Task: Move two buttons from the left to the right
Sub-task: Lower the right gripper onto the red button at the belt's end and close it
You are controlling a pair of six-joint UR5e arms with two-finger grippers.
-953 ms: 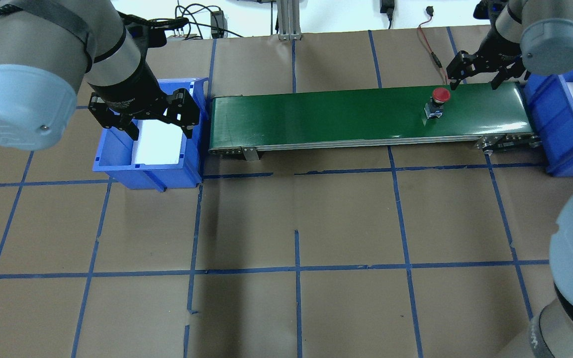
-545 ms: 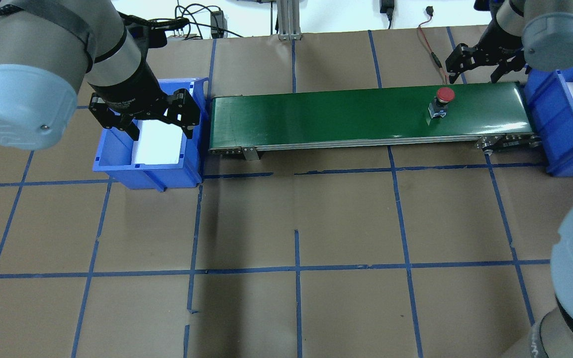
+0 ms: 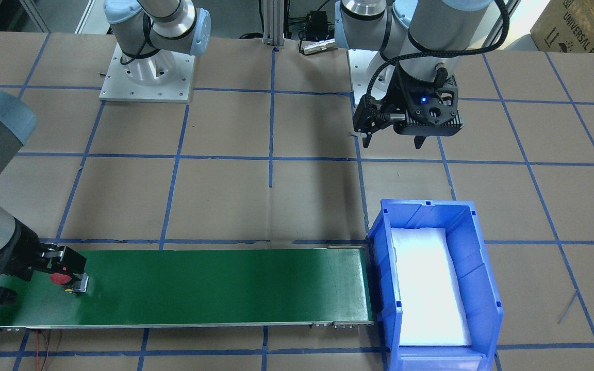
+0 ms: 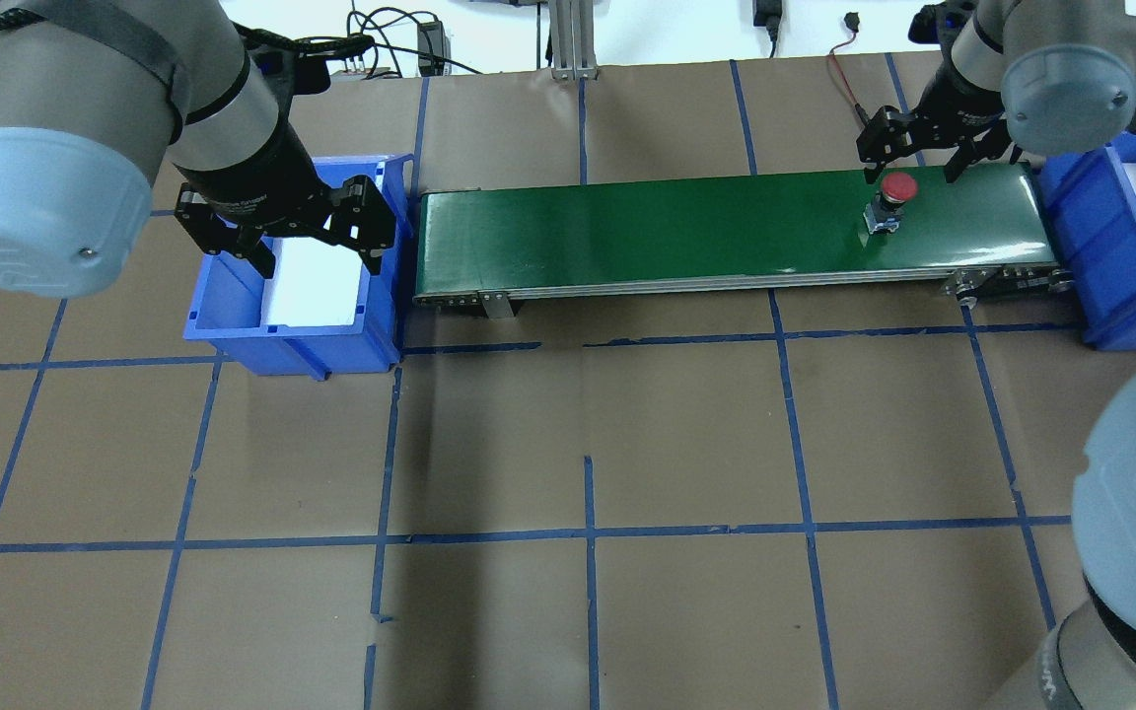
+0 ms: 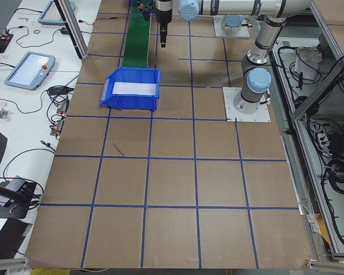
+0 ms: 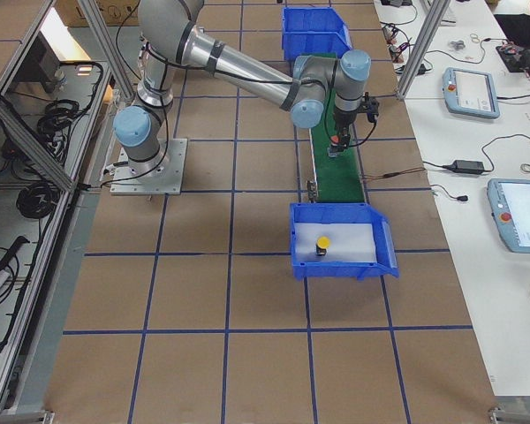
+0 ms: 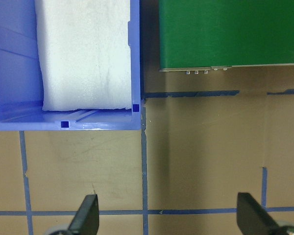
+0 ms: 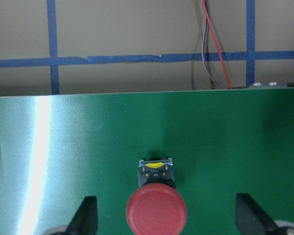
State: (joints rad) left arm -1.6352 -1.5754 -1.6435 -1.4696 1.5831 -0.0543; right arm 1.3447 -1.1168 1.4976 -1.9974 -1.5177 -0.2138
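The red button (image 4: 895, 186) stands on the green conveyor belt (image 4: 627, 232) near its right end; it also shows in the front view (image 3: 61, 279) and the right wrist view (image 8: 157, 212). My right gripper (image 4: 913, 163) is open right over it, with one finger on each side of the cap and not touching it. The yellow button (image 6: 322, 243) sits in the right blue bin (image 6: 336, 265). My left gripper (image 4: 317, 261) is open and empty, hovering by the left blue bin (image 4: 233, 325).
The left bin (image 3: 379, 226) holds only a white foam liner (image 3: 428, 283). A red wire (image 4: 849, 89) lies on the paper behind the belt's right end. Brown paper with a blue tape grid covers the table. Tablets and cables lie along the far edge (image 6: 468, 88).
The red button has ridden a little to the right on the belt. My right gripper has moved left to stand over it. My left arm has not moved.
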